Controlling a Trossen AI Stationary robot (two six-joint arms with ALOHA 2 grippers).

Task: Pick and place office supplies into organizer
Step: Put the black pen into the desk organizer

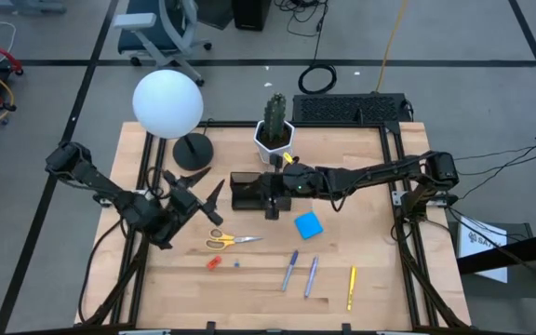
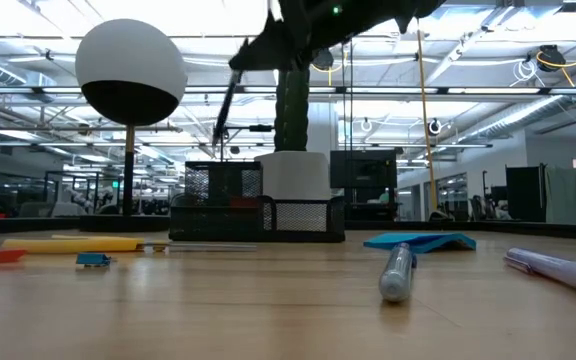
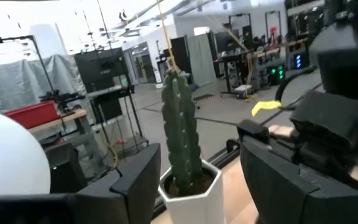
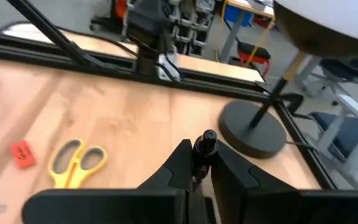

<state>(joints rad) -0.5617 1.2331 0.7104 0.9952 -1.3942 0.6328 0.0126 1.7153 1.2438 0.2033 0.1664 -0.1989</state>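
The right gripper (image 4: pixel 199 163) clamps a black pen (image 4: pixel 204 144), mostly hidden, above the organizer (image 1: pixel 249 192) at centre; the left gripper (image 1: pixel 196 194) gapes empty, centre-left.

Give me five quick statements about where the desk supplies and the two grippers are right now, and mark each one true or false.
1. The right gripper is shut on a black pen above the organizer. True.
2. The yellow-handled scissors are already in the organizer. False: they lie on the table, in front of the left gripper.
3. The left gripper is open and holds nothing. True.
4. The blue sticky-note pad sits on top of the keyboard. False: it lies on the table, near the organizer.
5. The yellow pen stands in the cactus pot. False: it lies on the table near the front edge.
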